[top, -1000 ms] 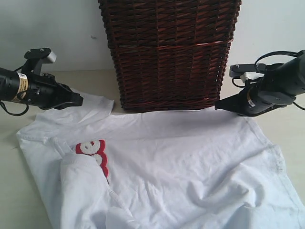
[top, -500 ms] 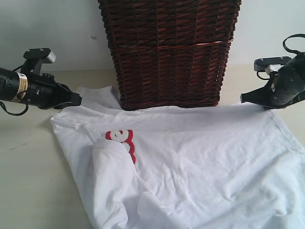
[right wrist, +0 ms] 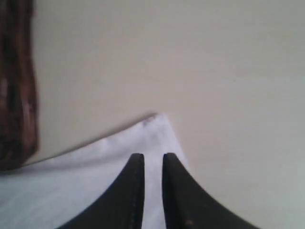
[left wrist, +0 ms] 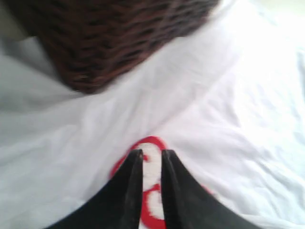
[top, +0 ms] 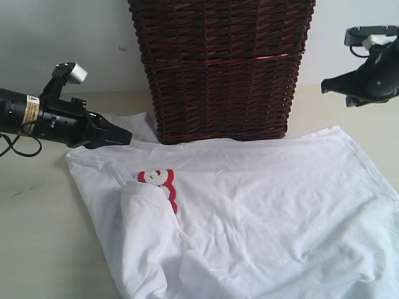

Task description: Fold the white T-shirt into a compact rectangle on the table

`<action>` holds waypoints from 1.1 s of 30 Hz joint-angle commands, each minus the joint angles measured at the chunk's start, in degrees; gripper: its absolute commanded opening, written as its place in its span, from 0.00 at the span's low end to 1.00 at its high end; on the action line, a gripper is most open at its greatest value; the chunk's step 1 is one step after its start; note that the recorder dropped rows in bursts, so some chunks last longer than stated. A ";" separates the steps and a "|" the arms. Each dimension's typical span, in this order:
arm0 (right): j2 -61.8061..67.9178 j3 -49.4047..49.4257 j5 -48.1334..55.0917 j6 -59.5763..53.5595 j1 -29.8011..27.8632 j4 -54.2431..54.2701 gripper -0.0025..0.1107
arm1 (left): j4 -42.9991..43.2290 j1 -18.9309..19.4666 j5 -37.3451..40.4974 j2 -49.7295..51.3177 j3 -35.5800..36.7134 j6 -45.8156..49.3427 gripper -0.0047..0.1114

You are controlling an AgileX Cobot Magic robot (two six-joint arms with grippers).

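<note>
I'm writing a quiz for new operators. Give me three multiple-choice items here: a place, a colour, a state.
1. Where is the wicker basket relative to the white T-shirt? A) on it B) behind its far edge C) in front of it
2. What colour is the shirt's chest patch? A) red B) blue C) green
3. What is the right gripper doing? A) clamping a sleeve B) hanging in air, holding nothing C) reaching into the basket
1 B: it rises just beyond the shirt's far edge. 2 A: red surrounds white cartoon-like shapes. 3 B: nothing sits between its jaws.
</note>
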 commanded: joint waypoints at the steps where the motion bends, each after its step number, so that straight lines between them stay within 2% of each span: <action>1: -5.98 -0.52 4.68 -20.75 -0.31 22.36 0.16 | -0.26 -2.95 -8.35 0.01 1.21 1.20 0.18; 4: -8.73 -0.52 7.22 -30.63 -0.31 34.76 0.16 | -0.26 -7.36 -8.97 -0.63 1.66 2.73 0.22; 6: -10.18 -0.52 9.59 -36.28 -0.31 41.16 0.16 | -0.26 -11.32 -1.76 -2.71 1.66 2.63 0.23; 7: -10.68 -0.52 10.88 -37.83 -0.31 42.61 0.16 | -0.26 -12.98 3.63 -4.19 1.79 1.36 0.23; 11: -13.24 -0.11 13.74 -38.78 -0.31 43.47 0.16 | -0.26 -20.01 39.54 -10.25 3.14 -7.74 0.22; 12: -14.24 0.59 13.50 -38.78 -0.31 43.31 0.16 | -0.26 -21.26 46.35 -11.70 3.63 -9.69 0.22; 13: -15.37 1.55 13.00 -38.78 -0.31 43.31 0.15 | -0.26 -22.11 49.52 -12.88 4.09 -10.00 0.22; 14: -16.66 2.48 12.16 -38.78 -0.31 43.31 0.14 | -0.26 -22.53 49.48 -14.27 4.58 -9.90 0.22; 17: -20.83 6.63 7.66 -38.78 -0.31 43.47 0.09 | -0.26 -22.70 44.13 -17.13 6.20 -12.51 0.21; 19: -23.26 8.83 5.88 -38.78 -0.31 43.47 0.07 | -0.26 -22.81 44.23 -17.78 7.32 -13.52 0.17; 22: -26.88 12.11 5.43 -39.42 -0.31 43.47 0.07 | -0.26 -22.81 58.45 -17.90 8.85 -13.01 0.09; 23: -28.22 13.22 5.16 -39.84 -0.31 43.47 0.07 | -2.83 -22.81 65.03 -18.10 9.01 -10.44 0.06; 25: -30.81 15.16 3.92 -39.94 -0.31 43.47 0.07 | -13.51 -22.81 75.39 -18.60 8.45 1.09 0.04; 27: -33.39 17.18 2.19 -39.97 -0.31 43.47 0.07 | -28.98 -22.81 81.01 -19.28 6.31 19.61 0.04; 29: -35.81 19.20 -0.02 -39.83 -0.31 43.47 0.07 | -49.58 -22.81 83.77 -19.41 3.71 43.09 0.04; 31: -38.48 21.27 -0.56 -39.83 -0.31 44.56 0.07 | -75.03 -22.70 88.30 -19.27 0.67 71.59 0.04; 33: -40.74 22.92 -0.79 -39.98 -0.31 44.83 0.07 | -94.48 -22.70 92.37 -18.91 -1.40 94.15 0.04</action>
